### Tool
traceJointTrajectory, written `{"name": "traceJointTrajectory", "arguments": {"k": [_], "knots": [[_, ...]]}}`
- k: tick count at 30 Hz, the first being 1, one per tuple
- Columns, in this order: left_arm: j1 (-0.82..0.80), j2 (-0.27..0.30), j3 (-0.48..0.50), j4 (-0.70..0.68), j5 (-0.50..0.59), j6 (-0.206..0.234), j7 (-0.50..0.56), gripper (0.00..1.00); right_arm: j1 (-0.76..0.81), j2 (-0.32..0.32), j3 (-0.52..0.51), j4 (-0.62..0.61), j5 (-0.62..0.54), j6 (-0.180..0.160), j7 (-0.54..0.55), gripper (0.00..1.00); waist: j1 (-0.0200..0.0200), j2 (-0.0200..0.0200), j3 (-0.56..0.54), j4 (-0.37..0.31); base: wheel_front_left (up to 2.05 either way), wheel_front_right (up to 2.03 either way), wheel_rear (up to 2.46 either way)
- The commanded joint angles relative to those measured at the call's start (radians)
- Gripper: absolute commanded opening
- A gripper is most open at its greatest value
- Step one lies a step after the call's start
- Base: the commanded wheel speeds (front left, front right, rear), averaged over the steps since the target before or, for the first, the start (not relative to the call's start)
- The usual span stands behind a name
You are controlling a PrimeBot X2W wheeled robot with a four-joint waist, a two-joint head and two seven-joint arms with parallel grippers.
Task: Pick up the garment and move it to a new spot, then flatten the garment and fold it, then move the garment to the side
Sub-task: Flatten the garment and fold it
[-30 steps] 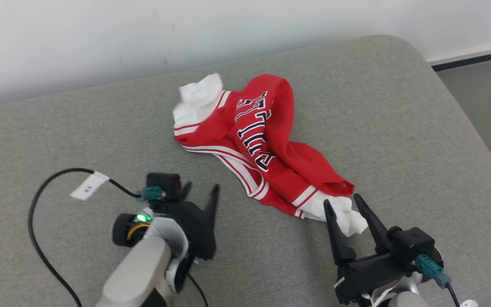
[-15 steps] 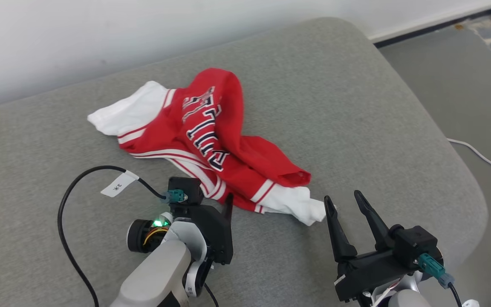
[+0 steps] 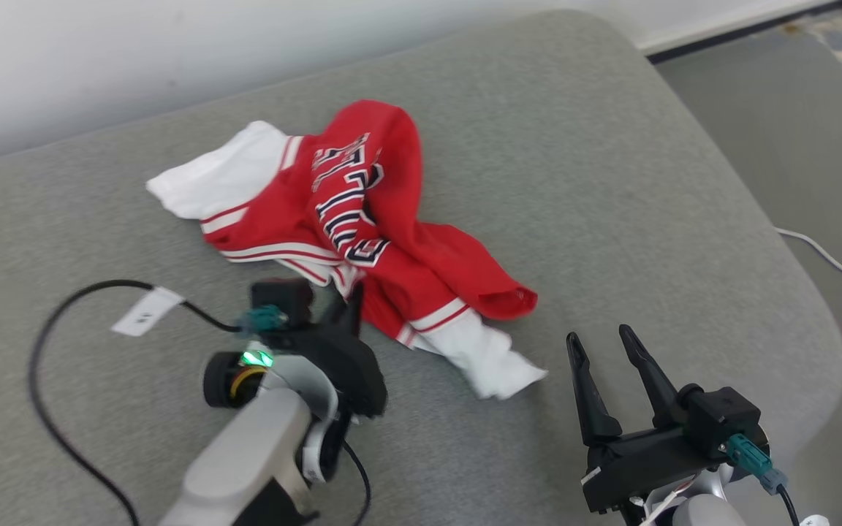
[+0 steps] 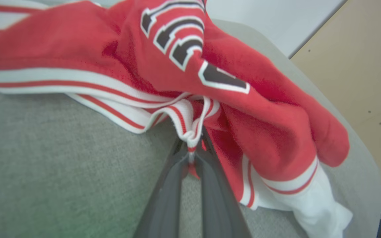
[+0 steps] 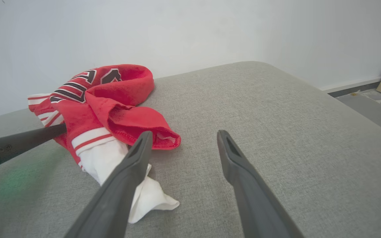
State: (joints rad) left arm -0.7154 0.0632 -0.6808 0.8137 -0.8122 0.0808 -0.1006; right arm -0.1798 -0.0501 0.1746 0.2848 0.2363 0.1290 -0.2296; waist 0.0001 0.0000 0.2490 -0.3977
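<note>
A crumpled red garment (image 3: 428,256) with white sleeves, striped trim and dark letters lies on a grey cushion (image 3: 611,183). My left gripper (image 3: 351,298) is at its near edge, shut on the red-and-white striped hem. In the left wrist view the closed fingers (image 4: 210,185) pinch that trim, and the garment (image 4: 260,109) bunches up above them. My right gripper (image 3: 599,334) stands open to the right of the near white sleeve (image 3: 498,361), apart from it. In the right wrist view the open gripper (image 5: 184,133) has bare cushion between its fingers, with the garment (image 5: 117,115) to the left.
The cushion's rounded right edge (image 3: 816,329) drops to a grey floor (image 3: 794,109) where a white cable (image 3: 830,264) lies. A white wall (image 3: 172,58) runs behind. My left arm's black cable with a paper label (image 3: 147,310) loops over the cushion at the left.
The camera has turned, shifting the whole picture. My left gripper moved up to the garment's hem and shut on it, bunching the cloth. The right gripper now stands clear of the white sleeve.
</note>
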Motion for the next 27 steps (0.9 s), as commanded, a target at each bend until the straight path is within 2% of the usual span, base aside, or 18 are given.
{"name": "traceJointTrajectory", "arguments": {"k": [1, 5, 9, 13, 18, 23, 27], "knots": [[0.011, 0.021, 0.017, -0.027, -0.016, 0.009, -0.021, 0.00, 0.000, 0.000, -0.002, 0.001, -0.008, 0.003, -0.003, 1.00, -0.0001, 0.0000, -0.027, 0.058, 0.00, 0.00, 0.00], [0.033, 0.076, 0.061, -0.146, -0.030, 0.038, -0.052, 0.00, 0.010, 0.000, -0.007, -0.004, -0.017, 0.003, 0.006, 1.00, -0.0001, 0.0000, -0.049, 0.113, 0.00, 0.00, 0.00], [0.086, 0.144, 0.115, -0.333, -0.054, 0.086, -0.050, 0.00, 0.020, 0.000, -0.014, -0.010, -0.023, 0.003, 0.016, 1.00, -0.0001, 0.0000, -0.070, 0.154, 0.00, 0.00, 0.00], [0.167, 0.224, 0.156, -0.564, -0.082, 0.157, 0.003, 0.00, 0.029, 0.000, -0.018, -0.017, -0.027, 0.003, 0.024, 1.00, -0.0001, 0.0000, -0.085, 0.176, 0.00, 0.00, 0.00], [0.254, 0.321, 0.164, -0.861, -0.062, 0.264, 0.090, 0.00, 0.037, 0.000, -0.022, -0.025, -0.028, 0.003, 0.032, 1.00, -0.0001, 0.0000, -0.094, 0.184, 0.00, 0.00, 0.00], [0.282, 0.358, 0.112, -1.129, -0.030, 0.326, 0.179, 0.00, 0.038, 0.000, -0.033, -0.030, -0.030, 0.003, 0.032, 1.00, -0.0001, 0.0000, -0.097, 0.191, 0.00, 0.00, 0.00], [0.276, 0.357, 0.077, -1.237, -0.016, 0.361, 0.233, 0.00, 0.035, -0.001, -0.033, -0.029, -0.026, 0.003, 0.029, 1.00, -0.0001, 0.0000, -0.102, 0.189, 0.00, 0.00, 0.00]]}}
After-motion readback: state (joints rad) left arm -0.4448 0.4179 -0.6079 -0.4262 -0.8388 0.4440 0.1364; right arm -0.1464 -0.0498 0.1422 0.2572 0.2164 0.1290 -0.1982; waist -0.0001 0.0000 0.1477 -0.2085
